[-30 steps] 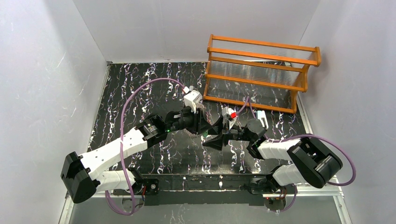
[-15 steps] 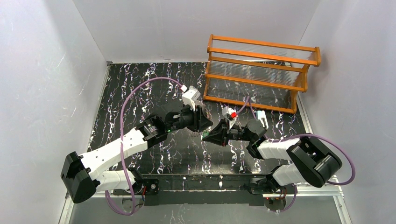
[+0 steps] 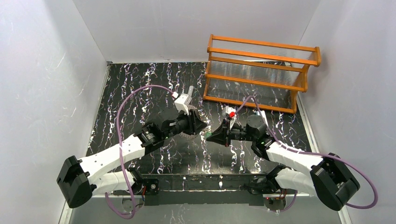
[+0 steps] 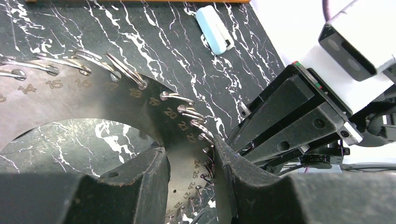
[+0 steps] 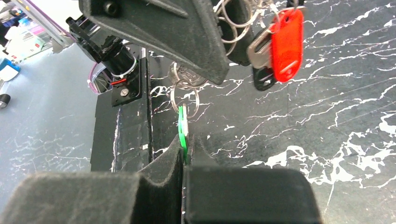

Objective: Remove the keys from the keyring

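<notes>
Keyring [image 4: 70, 102] sits clamped by its rim in the left gripper [image 4: 187, 156]. Below it, at six o'clock in the right wrist view, the green key [image 5: 182, 126] hangs edge-on, long axis twelve-to-six, nipped between the closed fingers of the right gripper [image 5: 184, 156], the nearer arm.

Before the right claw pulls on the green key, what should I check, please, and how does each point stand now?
1. Right claw shut on green key: ok.
2. Left claw gripping keyring: ok.
3. Green key free of its wire loop: not ok, still threaded.
4. Red key apart from right claw: ok.
5. Pale clip clear of both claws: ok.
</notes>
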Robot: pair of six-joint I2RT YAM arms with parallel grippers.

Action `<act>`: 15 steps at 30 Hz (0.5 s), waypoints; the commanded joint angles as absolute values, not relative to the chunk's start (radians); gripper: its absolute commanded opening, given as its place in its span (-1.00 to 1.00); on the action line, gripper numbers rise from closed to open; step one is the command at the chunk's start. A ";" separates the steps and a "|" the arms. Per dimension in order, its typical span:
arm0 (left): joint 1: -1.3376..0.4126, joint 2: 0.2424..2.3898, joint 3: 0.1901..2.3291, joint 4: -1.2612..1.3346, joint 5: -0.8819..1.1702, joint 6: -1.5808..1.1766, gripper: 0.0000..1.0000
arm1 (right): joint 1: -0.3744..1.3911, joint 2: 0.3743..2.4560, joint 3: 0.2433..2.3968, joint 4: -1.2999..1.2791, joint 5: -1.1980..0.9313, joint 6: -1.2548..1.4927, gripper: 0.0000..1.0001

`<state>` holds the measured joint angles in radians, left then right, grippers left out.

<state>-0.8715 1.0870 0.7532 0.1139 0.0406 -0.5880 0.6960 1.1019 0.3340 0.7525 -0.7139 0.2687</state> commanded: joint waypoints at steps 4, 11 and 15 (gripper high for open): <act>-0.843 1.006 0.708 0.197 -0.023 -0.572 -0.10 | 0.699 1.048 0.584 0.198 -0.662 0.071 -0.97; -0.767 0.948 0.637 0.230 0.038 -0.561 0.15 | 0.699 1.128 0.863 -0.246 -0.624 -0.133 -0.97; -0.747 0.918 0.611 0.224 0.051 -0.523 0.20 | 0.699 1.193 0.985 -0.417 -0.588 -0.217 -0.97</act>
